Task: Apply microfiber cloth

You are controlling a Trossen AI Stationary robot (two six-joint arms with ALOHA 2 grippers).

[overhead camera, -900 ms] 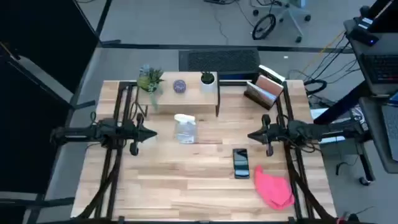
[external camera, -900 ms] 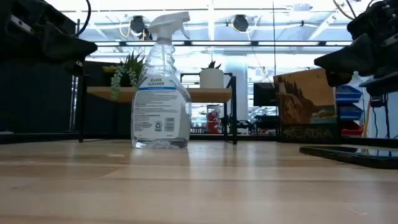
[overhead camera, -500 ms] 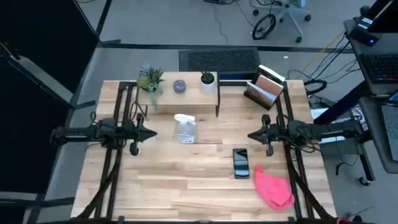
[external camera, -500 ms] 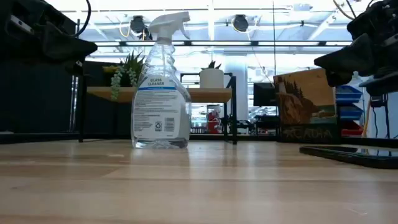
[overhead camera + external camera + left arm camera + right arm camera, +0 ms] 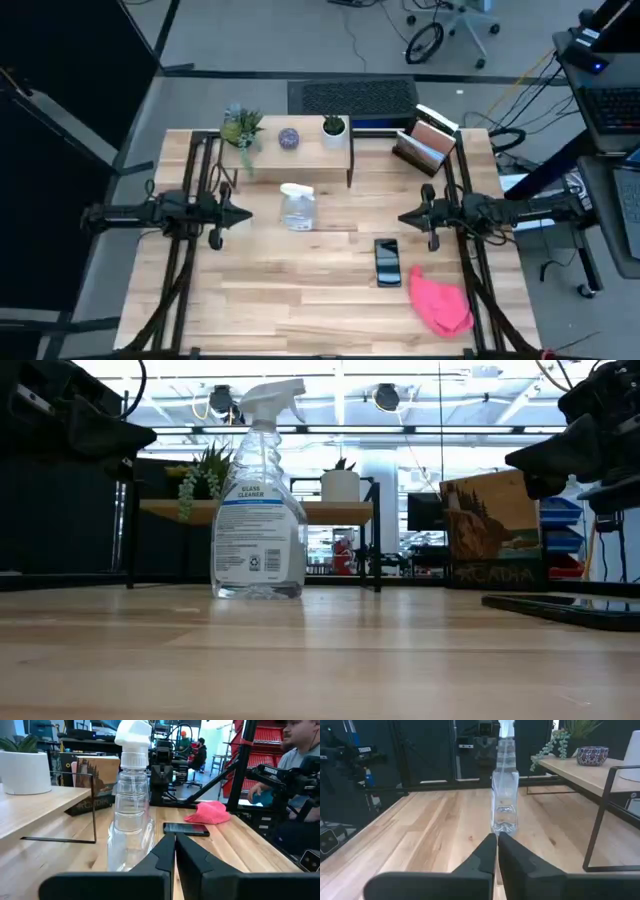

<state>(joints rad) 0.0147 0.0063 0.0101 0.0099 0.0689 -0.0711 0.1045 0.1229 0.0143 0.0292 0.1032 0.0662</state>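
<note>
Nothing has shifted since the earlier frames: the left gripper (image 5: 243, 213) hovers at the left middle of the high view and the right gripper (image 5: 405, 217) at the right middle, each with its fingers pressed together, both pointed inward at the glass cleaner spray bottle (image 5: 297, 207). The microfiber cloth (image 5: 438, 302) lies crumpled at the lower right of the wooden surface (image 5: 300, 290), just beside the black smartphone (image 5: 387, 262). In the low view the cloth is out of sight and only the phone's edge shows at the right.

Robotics lab; red racks (image 5: 260, 750)
</note>
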